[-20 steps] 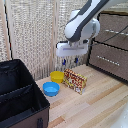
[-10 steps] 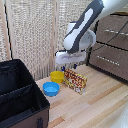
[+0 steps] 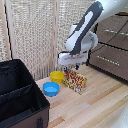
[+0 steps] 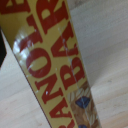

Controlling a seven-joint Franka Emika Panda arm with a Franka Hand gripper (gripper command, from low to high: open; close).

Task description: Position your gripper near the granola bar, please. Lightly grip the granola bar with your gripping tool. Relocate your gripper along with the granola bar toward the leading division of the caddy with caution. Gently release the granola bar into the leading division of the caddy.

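Exterior view is evenly lit, bright-ish indoor light, but pretty soft and low-res overall. The gripper [image 3: 71, 65] throws only a faint shadow on the pale wooden table [image 3: 100, 107] under it. Wrist view is way blurrier: the granola bar [image 4: 55, 70] right below the camera is out of focus, with whitish glare streaks on its glossy face.
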